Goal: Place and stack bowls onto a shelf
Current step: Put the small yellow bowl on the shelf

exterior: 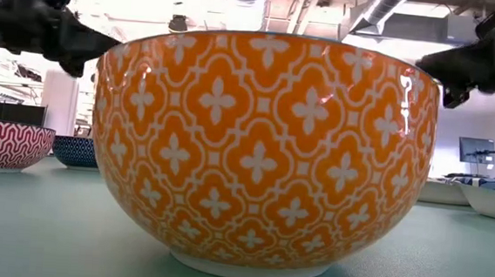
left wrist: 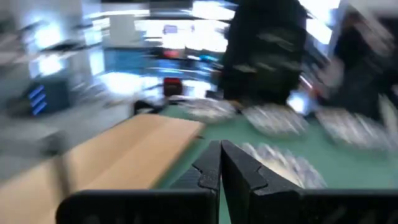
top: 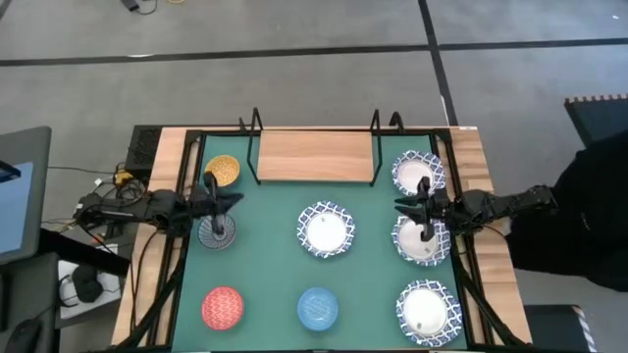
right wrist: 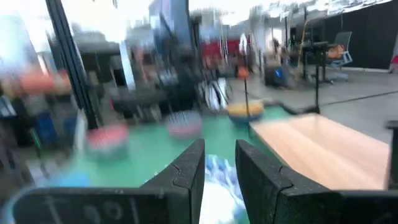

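Observation:
In the high view the light-wood shelf (top: 314, 157) stands at the far edge of the green mat (top: 265, 265). Resting on the mat are a yellow bowl (top: 223, 171), a grey bowl (top: 217, 231), a red bowl (top: 223, 307), a blue bowl (top: 317, 307) and several white bowls with blue-patterned rims, one in the middle (top: 326, 230). My left gripper (top: 237, 199) is shut and hovers between the yellow and grey bowls. My right gripper (top: 397, 206) is open between two white bowls (top: 419, 172) (top: 422, 240). The blue bowl's orange outside fills the low view.
Black wire frames (top: 253, 132) (top: 377, 132) stand at the shelf's two ends. A white bowl (top: 427, 309) sits at the near right of the mat. Bare mat lies between the bowl columns. A dark figure (top: 594, 206) stands beyond the table's right edge.

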You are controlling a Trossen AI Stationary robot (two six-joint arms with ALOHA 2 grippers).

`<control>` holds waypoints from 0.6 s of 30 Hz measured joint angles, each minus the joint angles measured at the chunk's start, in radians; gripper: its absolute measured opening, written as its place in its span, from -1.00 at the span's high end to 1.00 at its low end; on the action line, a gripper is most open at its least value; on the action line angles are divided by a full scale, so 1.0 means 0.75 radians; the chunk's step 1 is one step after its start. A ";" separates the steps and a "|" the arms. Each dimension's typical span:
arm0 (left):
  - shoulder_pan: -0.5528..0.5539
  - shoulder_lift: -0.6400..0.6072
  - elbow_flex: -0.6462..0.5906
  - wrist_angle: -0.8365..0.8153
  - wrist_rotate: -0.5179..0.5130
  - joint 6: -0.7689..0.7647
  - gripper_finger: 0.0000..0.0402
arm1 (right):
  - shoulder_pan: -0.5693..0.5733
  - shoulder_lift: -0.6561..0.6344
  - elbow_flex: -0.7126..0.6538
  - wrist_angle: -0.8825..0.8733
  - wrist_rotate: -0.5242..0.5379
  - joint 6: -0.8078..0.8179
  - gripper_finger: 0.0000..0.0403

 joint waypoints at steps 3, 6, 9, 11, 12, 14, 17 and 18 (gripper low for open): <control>0.000 0.002 0.056 -0.122 -0.157 -0.294 0.93 | 0.000 -0.002 0.000 0.229 0.002 0.212 0.42; 0.000 -0.002 0.164 -0.239 -0.285 -0.512 0.82 | -0.001 -0.001 0.003 0.419 0.012 0.396 0.42; 0.000 0.025 0.266 -0.369 -0.424 -0.642 0.71 | 0.000 0.000 0.040 0.454 0.184 0.491 0.42; 0.000 0.074 0.343 -0.393 -0.496 -0.652 0.66 | -0.001 -0.001 0.064 0.452 0.215 0.530 0.42; 0.000 0.108 0.380 -0.400 -0.527 -0.649 0.64 | -0.001 0.005 0.074 0.448 0.215 0.523 0.42; 0.000 0.203 0.450 -0.441 -0.564 -0.638 0.60 | -0.001 0.018 0.083 0.401 0.215 0.526 0.42; 0.001 0.365 0.574 -0.524 -0.605 -0.637 0.55 | -0.001 0.057 0.100 0.301 0.210 0.636 0.42; 0.004 0.423 0.619 -0.550 -0.623 -0.627 0.52 | -0.001 0.072 0.111 0.250 0.198 0.677 0.42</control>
